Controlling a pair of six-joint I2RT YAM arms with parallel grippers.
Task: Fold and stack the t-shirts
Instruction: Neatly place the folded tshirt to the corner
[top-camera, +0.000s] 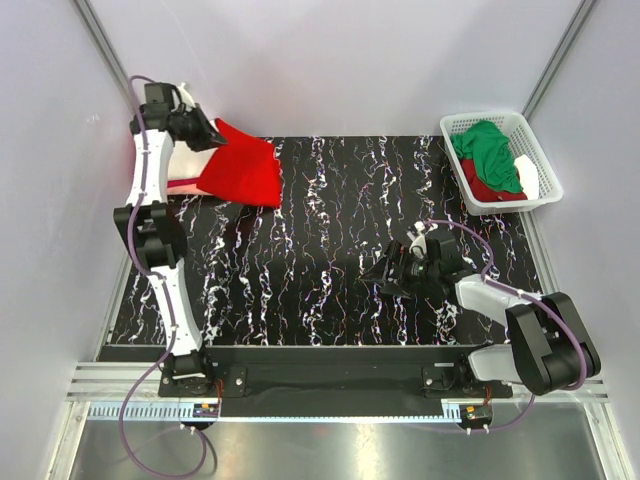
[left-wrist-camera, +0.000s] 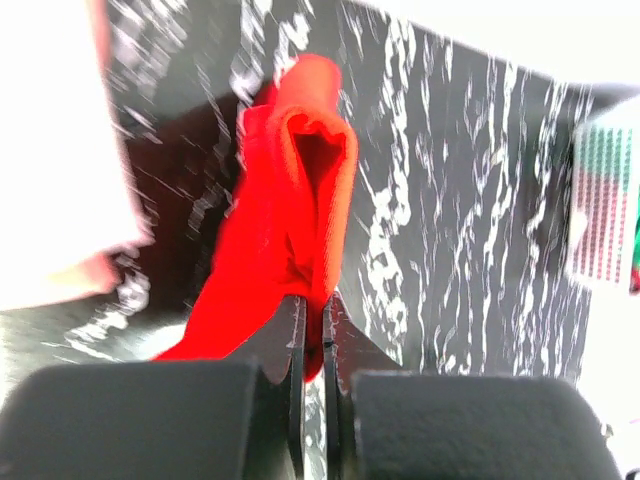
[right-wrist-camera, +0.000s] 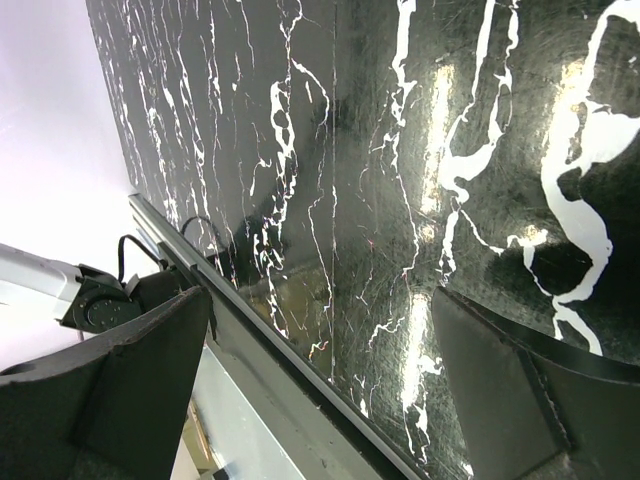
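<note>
A bright red t-shirt hangs bunched at the back left of the mat, with my left gripper shut on its upper edge. In the left wrist view the red t-shirt droops from the pinched fingers of that gripper. A stack of folded t-shirts, white on top and pink below, lies partly under it, also visible at the left. My right gripper hovers low over the mat's right half, open and empty.
A white lattice basket at the back right holds a green shirt, a dark red one and a white one. The black marbled mat covers the table; a metal rail runs along its near edge.
</note>
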